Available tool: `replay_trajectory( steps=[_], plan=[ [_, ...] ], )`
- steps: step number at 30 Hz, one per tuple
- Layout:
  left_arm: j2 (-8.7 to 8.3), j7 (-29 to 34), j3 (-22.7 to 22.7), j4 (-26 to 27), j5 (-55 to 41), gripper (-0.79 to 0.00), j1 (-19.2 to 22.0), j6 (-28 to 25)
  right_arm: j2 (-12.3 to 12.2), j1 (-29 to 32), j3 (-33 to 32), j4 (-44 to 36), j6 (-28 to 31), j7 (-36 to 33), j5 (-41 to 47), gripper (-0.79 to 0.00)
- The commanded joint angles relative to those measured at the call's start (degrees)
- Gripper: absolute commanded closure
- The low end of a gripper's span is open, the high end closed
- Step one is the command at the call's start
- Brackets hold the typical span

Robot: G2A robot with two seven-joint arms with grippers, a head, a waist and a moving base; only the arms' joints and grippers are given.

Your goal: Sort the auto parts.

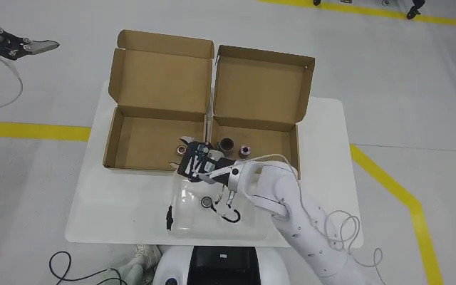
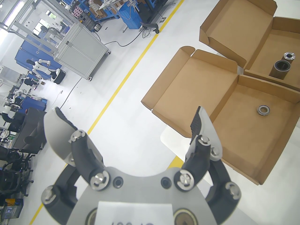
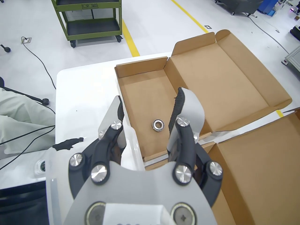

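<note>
Cardboard left box (image 1: 139, 142) holds bearing (image 3: 159, 125), right box (image 1: 265, 138) two sleeves (image 2: 281, 69); left end effector (image 2: 127, 111), right end effector (image 3: 148, 94) apart

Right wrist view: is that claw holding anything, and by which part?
Nothing is held. The right gripper is open and empty; the bearing lies free in the cardboard box. The left gripper is open and empty too.

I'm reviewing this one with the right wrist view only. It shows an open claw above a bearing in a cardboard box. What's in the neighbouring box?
Observer: A dark sleeve and a smaller shiny cylinder stand upright, side by side, in the second box.
Operator: And the other arm?
Observer: The left claw is open and holds nothing. It is out over the floor, away from both boxes.
</note>
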State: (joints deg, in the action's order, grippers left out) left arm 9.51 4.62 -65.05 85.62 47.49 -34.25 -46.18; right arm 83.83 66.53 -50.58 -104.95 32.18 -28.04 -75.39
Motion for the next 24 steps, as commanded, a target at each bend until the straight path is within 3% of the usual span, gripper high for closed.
replay_trajectory(
  steps=[1,4,7,11,12,14,20,24],
  plan=[
    [0.00,0.0,0.0,0.0,0.0,-0.785,0.0,0.0,-0.5,1.7,-0.3,-0.8,1.5,0.1,-0.4,-0.382],
    [0.00,0.0,0.0,0.0,0.0,-0.785,0.0,0.0,-1.1,3.7,-0.9,-1.7,3.1,0.0,-1.2,-0.332],
    [0.00,0.0,0.0,0.0,0.0,-0.785,0.0,0.0,-1.7,5.8,-1.5,-2.6,4.5,-0.3,-1.7,-0.345],
    [0.00,0.0,0.0,0.0,0.0,-0.785,0.0,0.0,-2.6,8.3,-1.8,-3.3,7.0,-2.0,-2.8,-0.400],
    [0.00,0.0,0.0,0.0,0.0,-0.785,0.0,0.0,-2.8,8.9,-1.9,-3.4,7.5,-2.5,-3.0,-0.471],
    [0.00,0.0,0.0,0.0,0.0,-0.785,0.0,0.0,-3.2,10.0,-2.2,-3.4,8.1,-3.4,-3.5,-0.496],
    [0.00,0.0,0.0,0.0,0.0,-0.785,0.0,0.0,-4.5,12.4,-4.1,-3.0,11.5,-5.3,-2.2,-0.449],
    [0.00,0.0,0.0,0.0,0.0,-0.785,0.0,0.0,-5.2,13.7,-4.9,-2.6,13.2,-6.0,-2.3,-0.351]
  ],
)
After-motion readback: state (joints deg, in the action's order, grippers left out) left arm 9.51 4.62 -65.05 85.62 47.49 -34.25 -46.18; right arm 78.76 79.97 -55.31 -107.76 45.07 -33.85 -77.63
